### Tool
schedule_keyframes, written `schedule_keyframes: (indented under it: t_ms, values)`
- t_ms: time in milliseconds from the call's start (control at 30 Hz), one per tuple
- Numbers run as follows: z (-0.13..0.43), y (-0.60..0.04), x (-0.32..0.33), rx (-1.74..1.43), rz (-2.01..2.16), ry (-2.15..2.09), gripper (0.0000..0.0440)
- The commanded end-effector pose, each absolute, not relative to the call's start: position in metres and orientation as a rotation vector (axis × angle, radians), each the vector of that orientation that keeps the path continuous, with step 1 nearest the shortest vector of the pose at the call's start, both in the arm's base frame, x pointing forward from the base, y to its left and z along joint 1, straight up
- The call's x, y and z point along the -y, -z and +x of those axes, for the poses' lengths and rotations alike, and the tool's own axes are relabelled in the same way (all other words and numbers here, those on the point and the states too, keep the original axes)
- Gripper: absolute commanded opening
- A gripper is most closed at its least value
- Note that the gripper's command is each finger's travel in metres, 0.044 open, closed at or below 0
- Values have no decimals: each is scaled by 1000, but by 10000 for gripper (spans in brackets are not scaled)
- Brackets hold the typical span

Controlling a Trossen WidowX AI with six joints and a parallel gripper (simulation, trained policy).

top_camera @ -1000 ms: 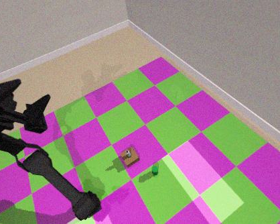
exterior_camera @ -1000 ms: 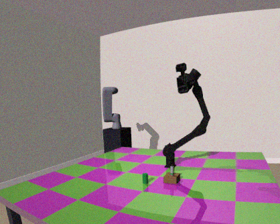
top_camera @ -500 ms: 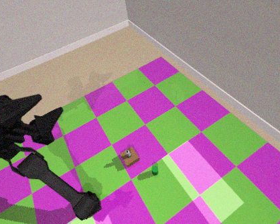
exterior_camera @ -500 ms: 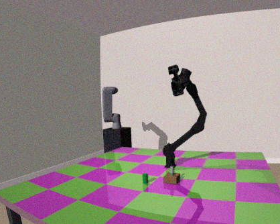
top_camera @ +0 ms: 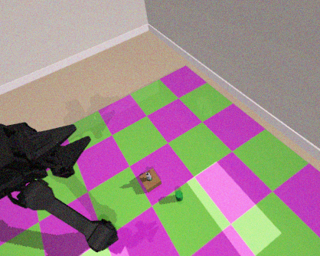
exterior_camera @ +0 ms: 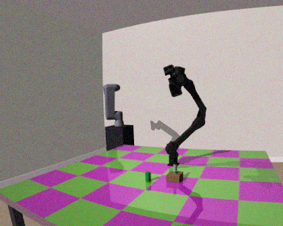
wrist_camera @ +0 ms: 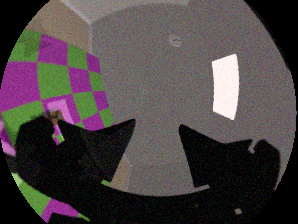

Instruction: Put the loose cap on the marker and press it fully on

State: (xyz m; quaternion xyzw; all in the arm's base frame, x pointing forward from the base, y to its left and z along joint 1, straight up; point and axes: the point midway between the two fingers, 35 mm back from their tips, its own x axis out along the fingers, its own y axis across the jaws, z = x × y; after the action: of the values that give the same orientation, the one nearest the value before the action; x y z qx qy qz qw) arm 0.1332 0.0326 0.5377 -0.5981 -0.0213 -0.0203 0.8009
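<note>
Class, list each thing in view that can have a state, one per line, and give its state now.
Marker: upright in the block, uncapped.
Cap: standing on the table, loose, off the marker.
Block: resting on the table.
Gripper: open, raised above the table, holding nothing.

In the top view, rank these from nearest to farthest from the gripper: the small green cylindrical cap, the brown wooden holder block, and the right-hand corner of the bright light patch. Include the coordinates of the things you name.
1. Brown wooden holder block [top_camera: 152,184] [exterior_camera: 174,177] [wrist_camera: 56,115], lower right of the gripper [top_camera: 82,132] [exterior_camera: 170,78] [wrist_camera: 157,124].
2. Green cylindrical cap [top_camera: 179,195] [exterior_camera: 147,176], just right of the block.
3. Light patch's corner [top_camera: 275,231], far right.
</note>
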Motion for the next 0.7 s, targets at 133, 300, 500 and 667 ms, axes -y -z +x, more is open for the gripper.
schedule_keyframes:
  t_ms: [133,300,500,667]
  values:
    - [143,-525,-18,20,-1247,-29,317]
    - [150,-516,-9,2,-1225,-72,317]
    - [158,-506,1,-20,-1199,-124,316]
    - [166,-496,9,-39,-1176,-168,316]
